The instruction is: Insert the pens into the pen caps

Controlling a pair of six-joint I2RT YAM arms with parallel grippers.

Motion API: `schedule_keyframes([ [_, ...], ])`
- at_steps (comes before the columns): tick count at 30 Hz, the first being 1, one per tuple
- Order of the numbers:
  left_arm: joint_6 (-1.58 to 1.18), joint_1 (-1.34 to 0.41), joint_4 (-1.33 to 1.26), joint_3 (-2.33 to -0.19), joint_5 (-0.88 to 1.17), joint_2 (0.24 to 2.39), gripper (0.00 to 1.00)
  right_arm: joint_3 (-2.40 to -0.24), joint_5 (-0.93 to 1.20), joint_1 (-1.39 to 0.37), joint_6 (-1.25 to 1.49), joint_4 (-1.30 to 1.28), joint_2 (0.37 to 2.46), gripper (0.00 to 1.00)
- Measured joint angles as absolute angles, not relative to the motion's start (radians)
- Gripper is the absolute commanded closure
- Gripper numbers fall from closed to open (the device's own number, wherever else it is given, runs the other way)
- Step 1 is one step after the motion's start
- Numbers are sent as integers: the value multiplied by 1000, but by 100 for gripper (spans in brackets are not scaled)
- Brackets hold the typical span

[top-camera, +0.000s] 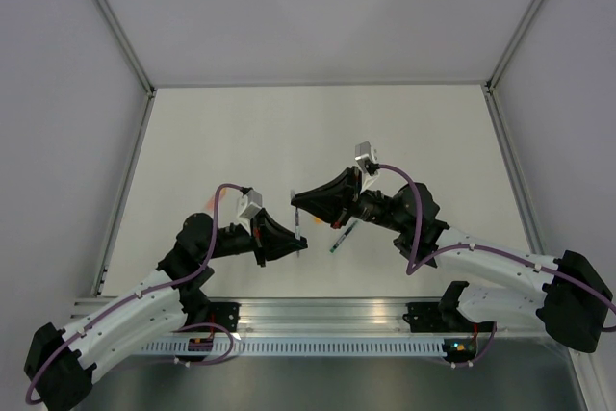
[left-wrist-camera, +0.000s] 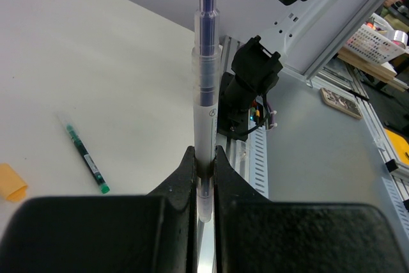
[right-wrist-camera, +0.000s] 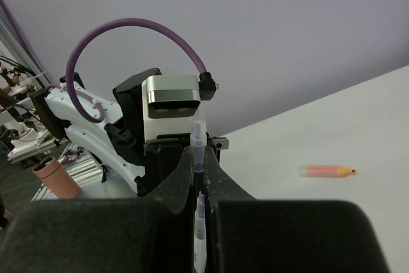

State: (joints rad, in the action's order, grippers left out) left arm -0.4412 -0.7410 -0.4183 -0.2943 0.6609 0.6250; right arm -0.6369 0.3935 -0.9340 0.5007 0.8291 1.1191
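Note:
My left gripper is shut on the lower end of a pale grey pen with a dark blue core, held upright. Its tip points into my right gripper, which is shut on a small clear pen cap. The pen's tip shows between the right fingers, in line with the cap and a little short of it. In the top view the two grippers meet at mid-table with the pen between them. A dark pen with a green end lies on the table. An orange pen lies further off.
An orange piece lies on the table at the left edge of the left wrist view. The aluminium rail with both arm bases runs along the near edge. Grey walls and frame posts enclose the white table.

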Motion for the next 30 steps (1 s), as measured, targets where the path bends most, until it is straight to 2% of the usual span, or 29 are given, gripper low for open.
schedule_keyframes([
  [30,-442,-741,-412,-294,657,594,98,-617,392,-934,467,804,1098,100],
])
